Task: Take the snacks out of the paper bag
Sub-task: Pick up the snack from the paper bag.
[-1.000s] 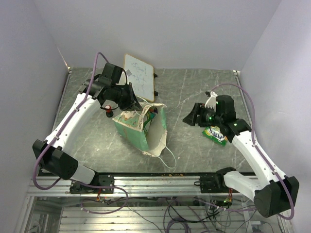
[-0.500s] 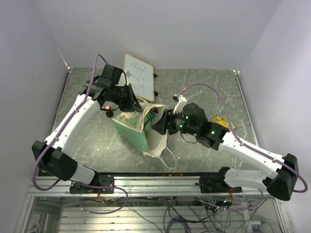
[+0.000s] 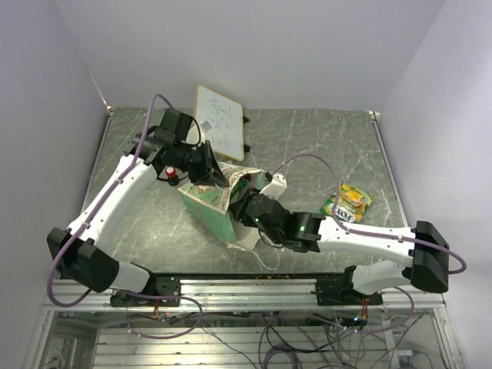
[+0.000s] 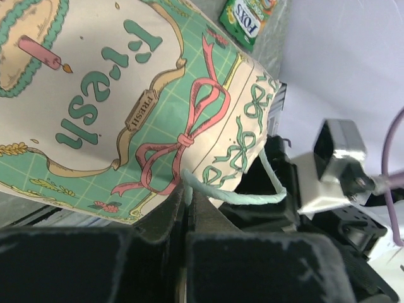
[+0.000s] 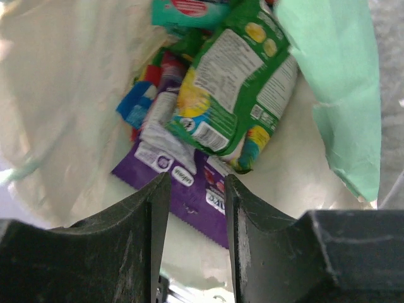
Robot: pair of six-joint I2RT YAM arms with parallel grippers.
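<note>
The bag [image 3: 206, 206] lies on its side on the table [image 3: 307, 142], left of the middle, with its mouth turned toward the right arm. The left pincer [image 4: 187, 192] is together, clamped on the bag's rim at the spot where a mint string [image 4: 252, 197] comes out. The bag's printed side, with a pink bow and green lettering, fills the left wrist view above the fingers.

The right arm stretches across the near part of the table, and the right pincer [image 5: 194, 182] is inside the bag's mouth. Its jaws stand apart with a narrow gap and nothing is clamped between them. A purple packet [image 5: 192, 202] shows through the gap just beyond the tips; I cannot tell whether the tips touch it.

The snacks sit in a heap inside the bag. A green packet [image 5: 237, 82] lies on top of the purple one, a teal packet [image 5: 189, 9] is at the upper edge of the view, and blue and red wrappers [image 5: 136, 101] poke out at the left. One more snack, a yellow-green packet [image 3: 347, 203], lies on the table to the right of the bag, well apart from it and near the right forearm.

A white board [image 3: 220, 123] lies at the far side behind the left pincer. A small red-topped cylinder [image 3: 169, 173] is just beside the bag's far-left corner.
</note>
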